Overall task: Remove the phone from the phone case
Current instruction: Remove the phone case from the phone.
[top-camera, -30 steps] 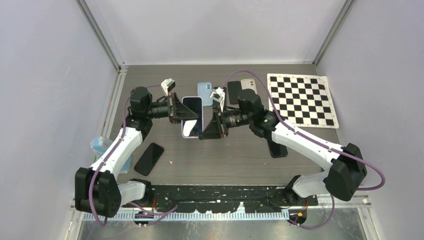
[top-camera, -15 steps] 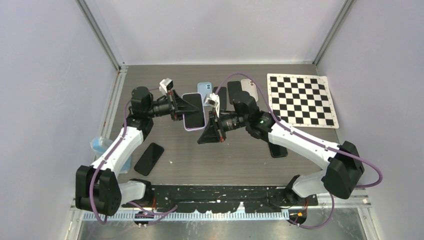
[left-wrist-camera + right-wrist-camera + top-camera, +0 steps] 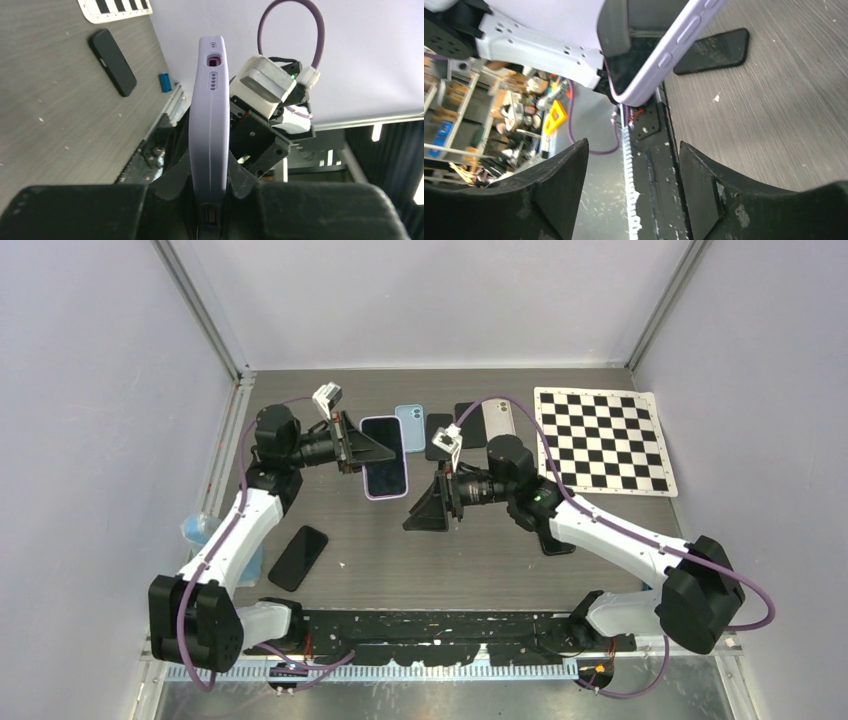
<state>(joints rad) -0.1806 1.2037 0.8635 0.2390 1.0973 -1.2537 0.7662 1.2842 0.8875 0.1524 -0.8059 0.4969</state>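
A phone with a dark screen sits inside a lilac phone case and is held up above the table. My left gripper is shut on its left end. In the left wrist view the case stands edge-on between the left gripper's jaws. My right gripper hangs open to the right and nearer, apart from the phone. The right wrist view shows the case's lower corner and the screen beyond my empty right gripper.
On the far table lie a blue-cased phone, two black phones and a beige phone. A checkerboard sheet is at the back right. Black phones lie at the near left and under the right arm.
My right gripper came off the phone's right edge and opened wide. My left gripper carried the cased phone slightly farther back.
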